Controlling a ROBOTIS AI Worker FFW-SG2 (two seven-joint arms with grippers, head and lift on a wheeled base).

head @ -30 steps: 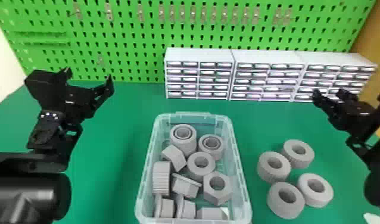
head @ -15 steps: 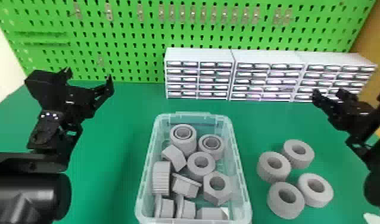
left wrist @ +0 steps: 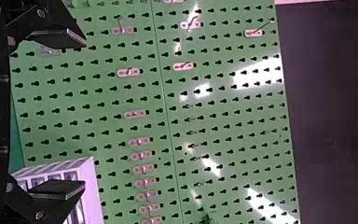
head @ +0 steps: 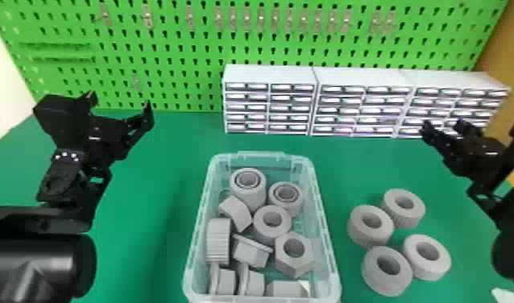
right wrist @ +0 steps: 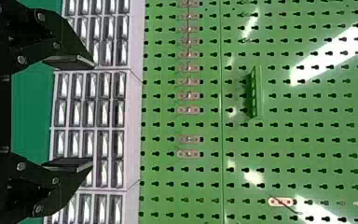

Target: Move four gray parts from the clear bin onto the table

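The clear bin (head: 331, 258) stands at the front middle of the table and holds several gray parts (head: 294, 254), among them rings, hex nuts and flanged pieces. To its right, several gray rings (head: 387, 270) lie close together on the table. My left gripper (head: 121, 105) is held over the table's left side, away from the bin; in its wrist view the left gripper (left wrist: 85, 114) is open with nothing between the fingers. On the far right, beyond the rings, is my right gripper (head: 445, 124); the right gripper (right wrist: 93, 113) in its wrist view is also open and holds nothing.
White drawer cabinets (head: 270, 74) stand in a row at the table's back, before a green pegboard (head: 179, 48) with metal hooks. Green table surface (head: 147, 193) shows between the left arm and the bin. A small white object (head: 504, 296) lies at the front right.
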